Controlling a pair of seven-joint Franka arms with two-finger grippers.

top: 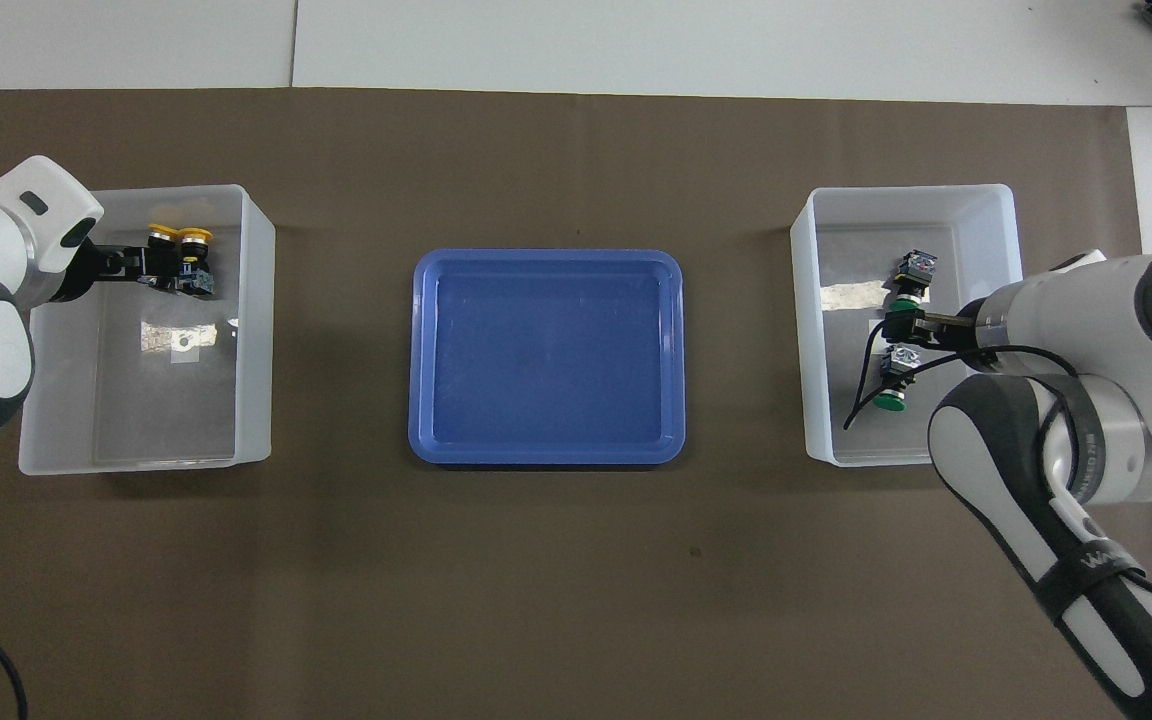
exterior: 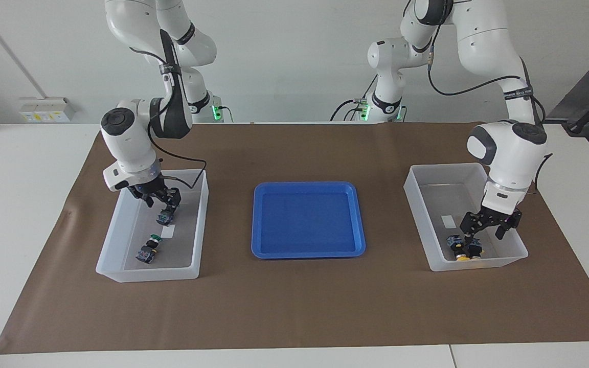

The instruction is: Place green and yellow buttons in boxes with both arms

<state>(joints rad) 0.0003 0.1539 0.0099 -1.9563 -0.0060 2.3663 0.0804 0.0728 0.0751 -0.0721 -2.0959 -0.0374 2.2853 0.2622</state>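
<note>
Two green buttons [exterior: 149,250] [exterior: 165,215] lie in the box [exterior: 198,230] at the right arm's end. My right gripper [exterior: 162,200] is open just above the one nearer the robots. In the overhead view the gripper [top: 921,325] is between the two buttons [top: 914,272] [top: 898,375] in that box [top: 806,330]. Two yellow buttons [exterior: 466,250] lie side by side in the box [exterior: 420,225] at the left arm's end. My left gripper [exterior: 489,227] is open right above them. The overhead view shows the gripper [top: 151,268] beside the yellow caps [top: 181,240] in that box [top: 256,330].
A shallow blue tray [exterior: 307,220] [top: 546,355] with nothing in it lies between the two boxes on the brown mat. Each box has a small white label on its floor [exterior: 449,221] [top: 176,338].
</note>
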